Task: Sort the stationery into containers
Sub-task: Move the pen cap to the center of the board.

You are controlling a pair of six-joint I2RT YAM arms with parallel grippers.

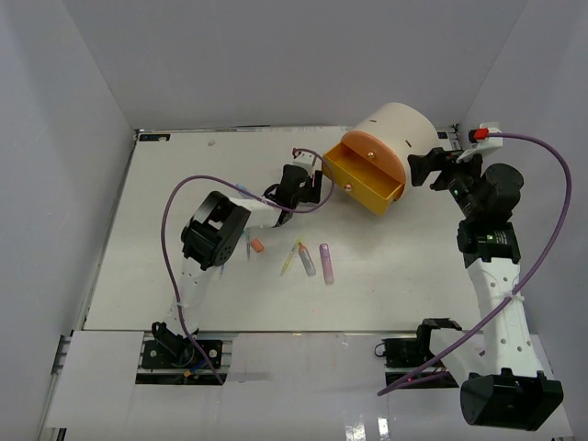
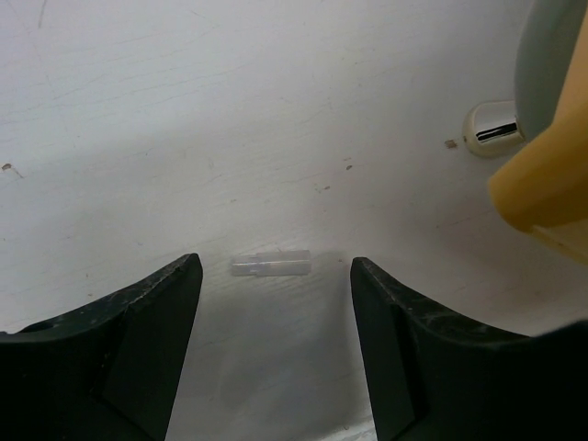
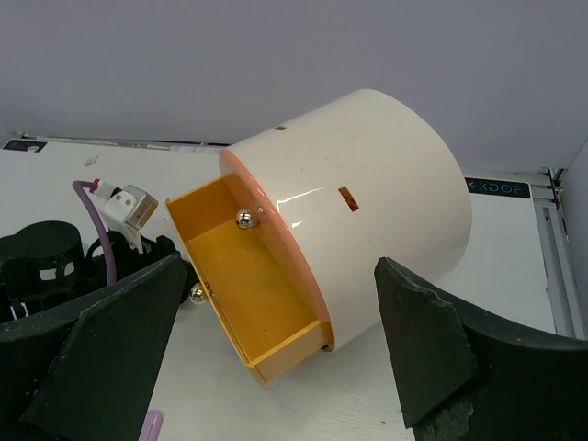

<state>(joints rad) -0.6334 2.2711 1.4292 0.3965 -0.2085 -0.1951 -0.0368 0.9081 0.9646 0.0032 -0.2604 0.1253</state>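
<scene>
The containers are one cream cylinder [image 1: 397, 129] lying on its side at the back right, with an orange face [image 3: 276, 220]. Its yellow drawer [image 1: 367, 181] is pulled out and shows nothing inside [image 3: 253, 294]. My left gripper [image 1: 308, 186] is open just left of the drawer, low over the table. A small clear cap [image 2: 269, 265] lies level with its fingertips [image 2: 184, 276], touching neither. My right gripper [image 1: 424, 170] is open at the cylinder's right side, its fingers [image 3: 432, 340] apart from it. An orange cap [image 1: 257, 245], a yellow pen [image 1: 292, 259] and a purple marker [image 1: 326, 263] lie mid-table.
The drawer's corner [image 2: 547, 184] sits close to the right of my left fingers. A small white slotted plug [image 2: 491, 129] is set in the table beyond. Purple cables [image 1: 184, 197] loop over both arms. White walls close the table's back and sides.
</scene>
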